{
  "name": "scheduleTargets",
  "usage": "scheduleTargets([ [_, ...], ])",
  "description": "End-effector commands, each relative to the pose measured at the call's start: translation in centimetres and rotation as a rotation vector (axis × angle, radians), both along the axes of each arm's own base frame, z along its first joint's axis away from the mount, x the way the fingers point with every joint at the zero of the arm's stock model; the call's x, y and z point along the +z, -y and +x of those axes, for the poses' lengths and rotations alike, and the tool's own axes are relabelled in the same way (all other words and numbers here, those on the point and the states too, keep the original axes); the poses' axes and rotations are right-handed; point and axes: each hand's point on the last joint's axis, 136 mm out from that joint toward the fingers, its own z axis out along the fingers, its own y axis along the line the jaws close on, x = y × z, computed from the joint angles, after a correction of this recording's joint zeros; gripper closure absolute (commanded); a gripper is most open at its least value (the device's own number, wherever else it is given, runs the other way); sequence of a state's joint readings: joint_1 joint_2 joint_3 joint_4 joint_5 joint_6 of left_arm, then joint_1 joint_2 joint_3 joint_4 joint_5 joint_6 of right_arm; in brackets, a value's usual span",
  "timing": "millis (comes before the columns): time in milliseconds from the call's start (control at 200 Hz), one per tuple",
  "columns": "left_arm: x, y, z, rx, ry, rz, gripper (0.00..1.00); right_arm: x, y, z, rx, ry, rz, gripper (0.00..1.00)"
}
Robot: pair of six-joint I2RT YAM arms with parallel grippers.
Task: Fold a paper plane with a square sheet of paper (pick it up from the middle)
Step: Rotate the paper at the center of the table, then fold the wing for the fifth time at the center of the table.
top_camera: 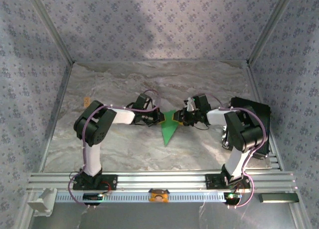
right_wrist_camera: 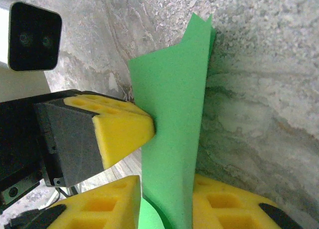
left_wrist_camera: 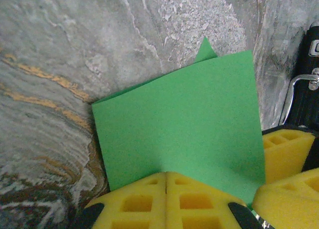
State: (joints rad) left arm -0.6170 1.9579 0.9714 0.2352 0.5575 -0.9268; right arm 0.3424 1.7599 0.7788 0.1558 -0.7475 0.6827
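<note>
The green sheet of paper is folded into a narrow triangle whose tip points toward the near edge. It is held up at mid-table by my left gripper. My left gripper is shut on the paper's left edge; in the left wrist view its yellow pads meet at a seam with the paper spreading out ahead. My right gripper is closing from the right: in its wrist view the folded paper stands between the pads, which do not yet grip it. The left gripper's pad presses the paper's other edge.
A black tray-like object lies at the right, behind the right arm. A small tan item sits at the far left of the marble tabletop. An aluminium rail runs along the near edge. Patterned walls enclose the table.
</note>
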Motion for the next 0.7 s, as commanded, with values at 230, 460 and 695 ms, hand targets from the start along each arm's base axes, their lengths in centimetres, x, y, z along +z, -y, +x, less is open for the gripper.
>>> scheduleTargets([
  [230, 2.1, -0.3, -1.3, -0.018, 0.004, -0.017, 0.85, -0.9, 0.7, -0.5, -0.038, -0.061, -0.019, 0.91],
  [460, 3.7, 0.0, -1.3, -0.008, 0.026, -0.021, 0.82, -0.9, 1.5, -0.7, -0.260, -0.091, -0.017, 0.92],
  [695, 1.6, 0.9, -2.5, -0.023, -0.044, 0.040, 0.88, -1.6, 2.4, -1.9, -0.387, -0.135, -0.067, 0.90],
])
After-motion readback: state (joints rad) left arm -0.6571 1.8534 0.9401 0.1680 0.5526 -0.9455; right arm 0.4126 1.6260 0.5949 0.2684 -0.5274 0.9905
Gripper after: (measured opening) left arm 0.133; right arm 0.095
